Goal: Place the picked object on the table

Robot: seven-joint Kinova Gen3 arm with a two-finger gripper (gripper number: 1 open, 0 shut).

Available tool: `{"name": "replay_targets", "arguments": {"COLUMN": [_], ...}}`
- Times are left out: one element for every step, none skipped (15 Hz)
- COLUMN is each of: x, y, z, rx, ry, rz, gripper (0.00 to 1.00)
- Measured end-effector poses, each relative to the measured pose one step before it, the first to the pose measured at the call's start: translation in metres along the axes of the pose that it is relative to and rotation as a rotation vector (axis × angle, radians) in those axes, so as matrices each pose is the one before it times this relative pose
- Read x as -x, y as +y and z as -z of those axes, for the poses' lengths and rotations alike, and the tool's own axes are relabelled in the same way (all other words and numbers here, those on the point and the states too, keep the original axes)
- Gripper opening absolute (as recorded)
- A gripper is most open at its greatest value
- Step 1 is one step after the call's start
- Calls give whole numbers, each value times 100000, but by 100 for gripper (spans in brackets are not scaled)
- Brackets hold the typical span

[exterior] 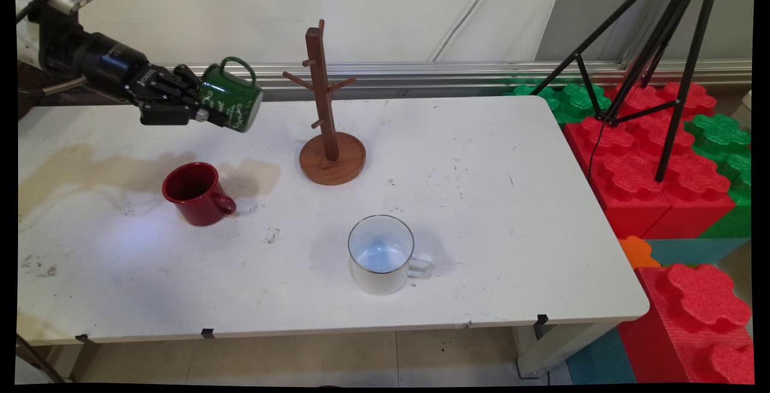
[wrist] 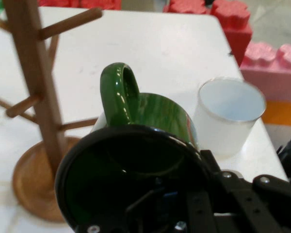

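Observation:
My gripper is shut on the rim of a green mug, holding it on its side in the air at the table's back left, handle up. In the hand view the green mug fills the lower middle, its handle pointing up. A wooden mug tree stands to the right of the mug, apart from it; the same mug tree rises at the hand view's left. A red mug stands upright on the table below the gripper. Further forward a white mug stands upright, and the white mug also shows beyond the green one.
The white table has a brownish shadow at the left. Red and green foam blocks are piled to the right of the table, with a black tripod standing on them.

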Motion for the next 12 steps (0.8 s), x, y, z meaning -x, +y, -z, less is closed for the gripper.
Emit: {"name": "replay_targets", "arguments": {"x": [95,160,115,209,149,265,218,245,194,294,339,357], "y": [-211,-344,-220,-346,-226,-315,-244,-249,-182,-303,-358,-310], "z": [317,475,293,397,242,311,213,191,144,161,144,107], "rx": [-888,-1414,-932,-1391,-894,-1142,-861,-920,-730,-1189,-1302,-1079], "ry": [-991,-1503,-999,-1571,-1025,-1731,-1387,-1510,-1153,-1823,-2095,-2199], "rz": [-679,-978,-642,-877,-551,-769,-601,-659,-499,-892,-1061,-1315], "gripper": [0,0,0,0,0,0,0,0,0,0,0,0]}}
